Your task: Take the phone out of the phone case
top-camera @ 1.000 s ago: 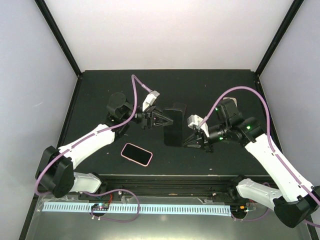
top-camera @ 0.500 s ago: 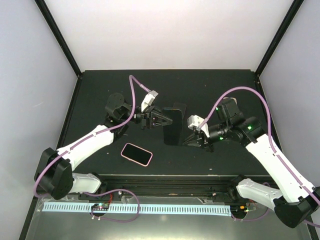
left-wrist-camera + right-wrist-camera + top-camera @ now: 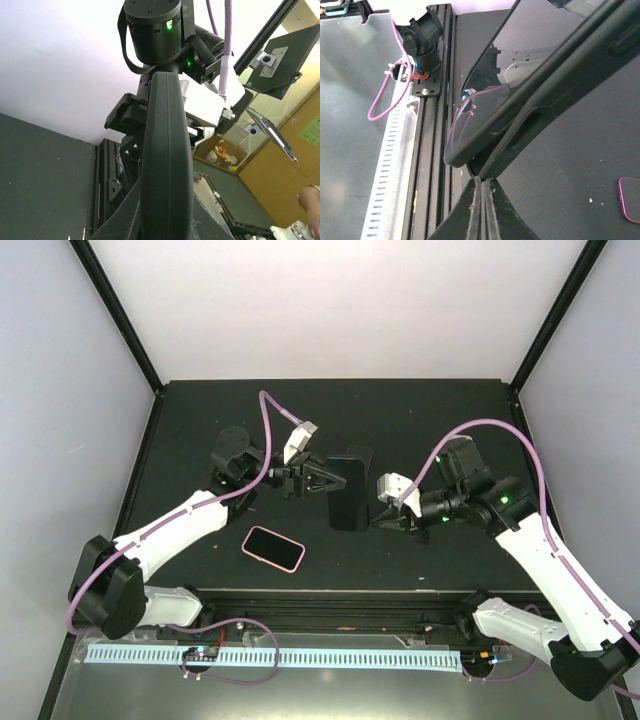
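A black phone (image 3: 348,495) in its black phone case is held up edgewise over the middle of the mat between both arms. My left gripper (image 3: 325,480) is shut on its left long side; in the left wrist view the rounded black edge (image 3: 165,150) fills the space between the fingers (image 3: 120,220). My right gripper (image 3: 372,520) is shut on the case's rim at the near right corner. In the right wrist view the glossy phone (image 3: 530,50) has lifted away from the case (image 3: 560,85) at that corner, and the thin rim is pinched between my right gripper (image 3: 482,182) jaws.
A second phone in a pink case (image 3: 272,548) lies flat on the mat at front left, also in the right wrist view as a pink corner (image 3: 630,197). A black rail (image 3: 330,600) and a white slotted cable duct (image 3: 270,655) run along the near edge.
The right gripper has closed a little tighter on the case rim and its arm has shifted slightly. The left gripper keeps its hold, and the phone has barely moved.
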Robot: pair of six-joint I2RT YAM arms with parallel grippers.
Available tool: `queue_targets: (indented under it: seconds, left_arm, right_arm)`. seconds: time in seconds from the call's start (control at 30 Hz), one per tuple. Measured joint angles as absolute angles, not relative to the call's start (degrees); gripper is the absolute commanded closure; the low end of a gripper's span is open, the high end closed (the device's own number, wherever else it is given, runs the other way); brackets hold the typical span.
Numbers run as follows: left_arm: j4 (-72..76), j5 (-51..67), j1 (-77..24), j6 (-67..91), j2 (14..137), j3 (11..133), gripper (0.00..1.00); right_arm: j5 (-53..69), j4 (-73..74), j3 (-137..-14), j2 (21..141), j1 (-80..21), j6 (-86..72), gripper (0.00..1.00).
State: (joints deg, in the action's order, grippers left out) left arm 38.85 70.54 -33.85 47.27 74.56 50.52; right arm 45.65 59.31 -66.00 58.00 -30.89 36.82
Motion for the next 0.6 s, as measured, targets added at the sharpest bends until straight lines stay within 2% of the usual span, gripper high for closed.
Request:
queue_targets:
  seconds: [0.5,0.6]
  left_arm:
    - [37.78,66.83,-33.71,44.88,74.19,50.52,0.99]
    - [37.65,65.56,-33.69,44.25,74.19,50.52,0.98]
  right_arm:
    - [37.47,52.45,-64.42,57.49,-31.14,24.88,0.96]
    - [34.92,50.26,-63.86,57.47,-31.16,22.72,0.91]
